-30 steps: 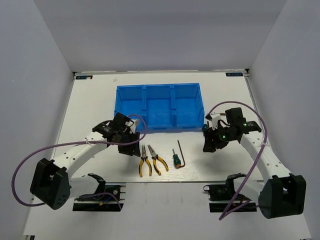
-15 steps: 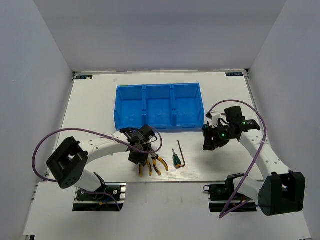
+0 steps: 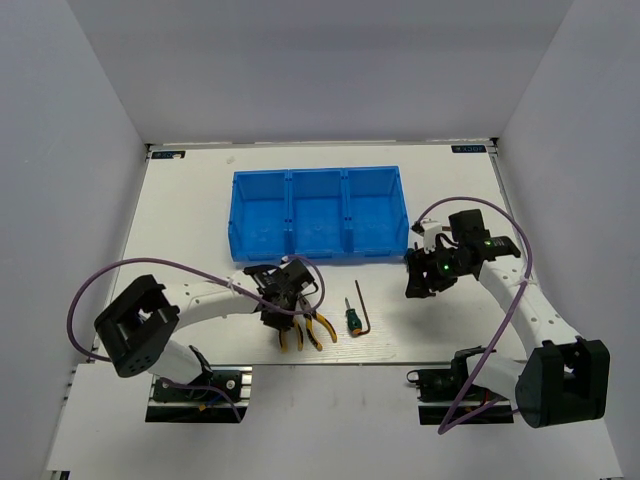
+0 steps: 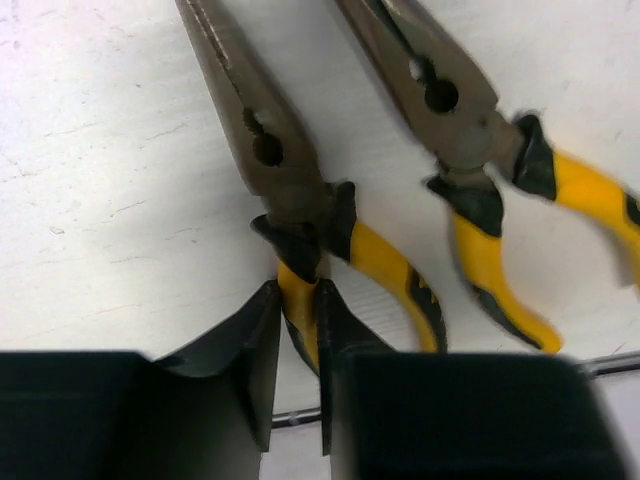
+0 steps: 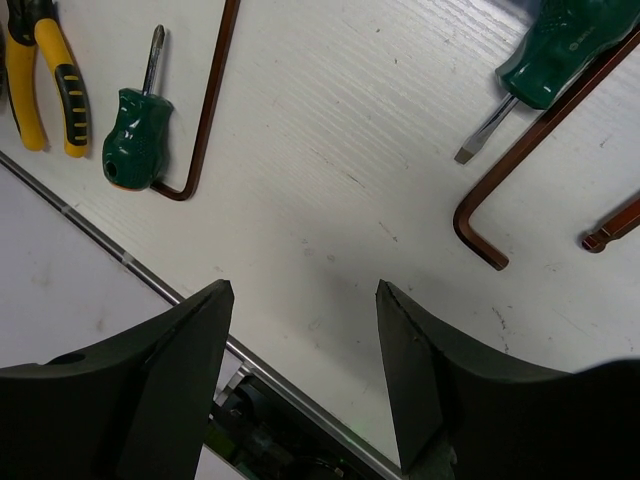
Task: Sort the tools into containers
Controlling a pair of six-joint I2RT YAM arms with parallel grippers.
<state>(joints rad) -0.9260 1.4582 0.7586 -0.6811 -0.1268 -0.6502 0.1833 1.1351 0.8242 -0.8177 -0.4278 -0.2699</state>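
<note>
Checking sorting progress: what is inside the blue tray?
All three compartments of the blue tray show only bare blue floor, with nothing lying in them. Its near wall hides a thin strip of each floor.

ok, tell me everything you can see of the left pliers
The left pliers are long-nose, with dull grey metal jaws, closed, a hole near the pivot, and yellow handles with black trim. They lie flat on the white table, jaws pointing away from the left gripper, whose fingers pinch one handle just behind the pivot. The other pliers lie alongside, not touching.
</note>
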